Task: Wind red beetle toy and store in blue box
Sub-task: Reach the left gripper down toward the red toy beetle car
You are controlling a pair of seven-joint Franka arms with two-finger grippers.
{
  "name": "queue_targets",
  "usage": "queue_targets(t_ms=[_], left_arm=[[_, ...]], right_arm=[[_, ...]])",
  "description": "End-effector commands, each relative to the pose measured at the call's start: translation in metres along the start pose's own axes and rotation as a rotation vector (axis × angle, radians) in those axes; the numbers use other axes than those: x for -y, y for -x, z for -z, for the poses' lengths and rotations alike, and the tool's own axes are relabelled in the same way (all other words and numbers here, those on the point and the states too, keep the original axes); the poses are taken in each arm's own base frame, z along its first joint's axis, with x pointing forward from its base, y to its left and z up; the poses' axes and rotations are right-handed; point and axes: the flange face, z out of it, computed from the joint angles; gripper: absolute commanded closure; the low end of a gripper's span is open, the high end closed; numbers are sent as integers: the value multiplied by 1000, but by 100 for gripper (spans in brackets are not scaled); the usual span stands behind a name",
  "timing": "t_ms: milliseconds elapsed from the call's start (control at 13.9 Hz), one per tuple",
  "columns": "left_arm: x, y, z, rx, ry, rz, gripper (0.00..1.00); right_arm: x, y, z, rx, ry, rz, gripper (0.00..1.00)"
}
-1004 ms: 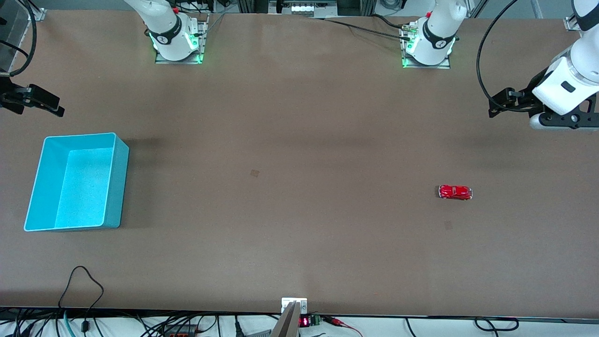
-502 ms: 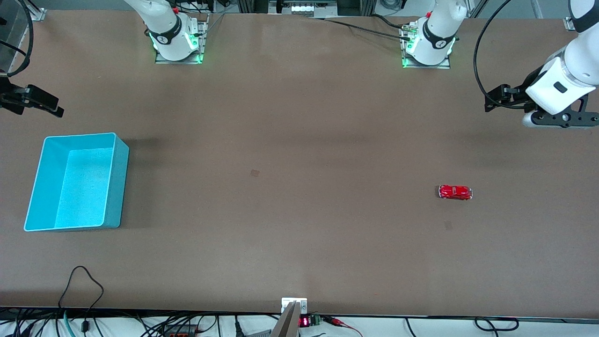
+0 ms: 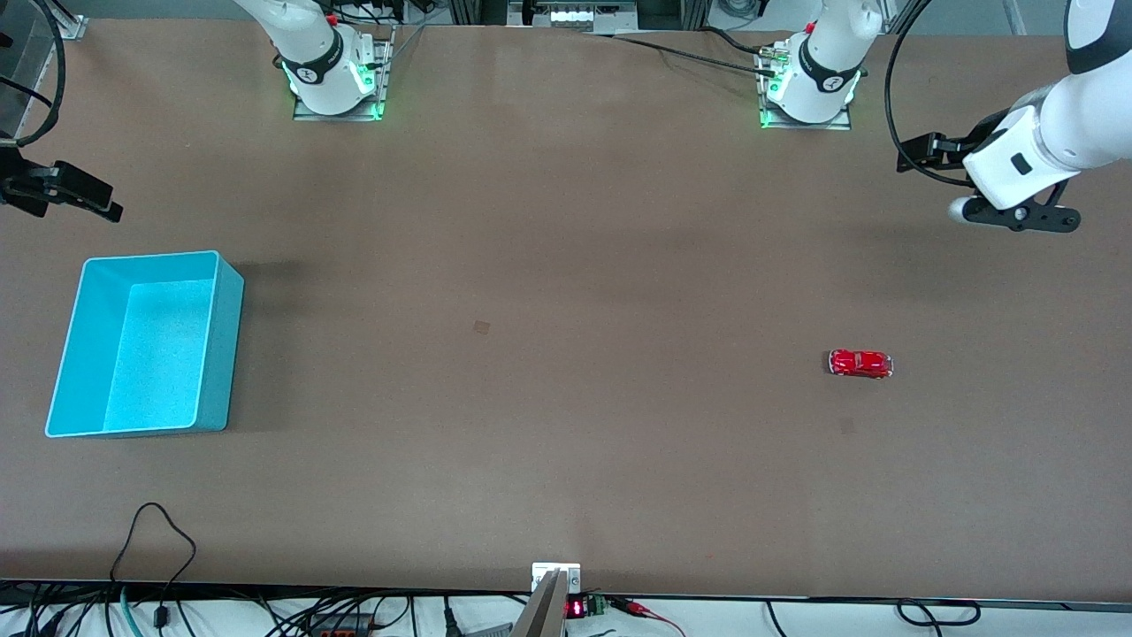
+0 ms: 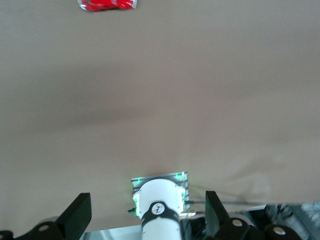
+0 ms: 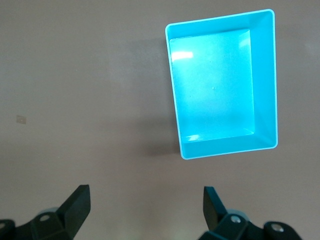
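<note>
1. Left gripper [image 4: 148, 212]: fingers spread wide, empty, up over the table's left-arm end.
2. Right gripper [image 5: 146, 207]: fingers wide, empty, waiting above bare table just beside the box [image 3: 212, 265].
3. Car [image 3: 860, 363]: on the table, 7 o'clock from the left gripper in the front view.
4. Car looks light, glossy, slippery; best pinched across its rounded flanks.
5. Box: empty, rigid straight-walled plastic, speckled floor.

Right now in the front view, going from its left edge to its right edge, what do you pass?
Right gripper → blue box → right arm's base → left arm's base → red beetle toy → left gripper.
</note>
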Motion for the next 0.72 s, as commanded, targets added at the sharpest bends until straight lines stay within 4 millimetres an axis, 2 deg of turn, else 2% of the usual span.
queue_targets(t_ms=[0,358,502,645], left_arm=[[3,-3,-18,44,31,-198,0],[10,-23,-44,1,12,-511,0],[22,-33,-60,-41,-7,-583,0],[37,-52,-78,-101,-58,-707,0]], right_arm=[[-1,5,2,-20,-18,-12,0],[1,6,4,-23,-15,-5,0],[0,11,8,-17,-11,3,0],[0,12,8,-15,-11,7,0]])
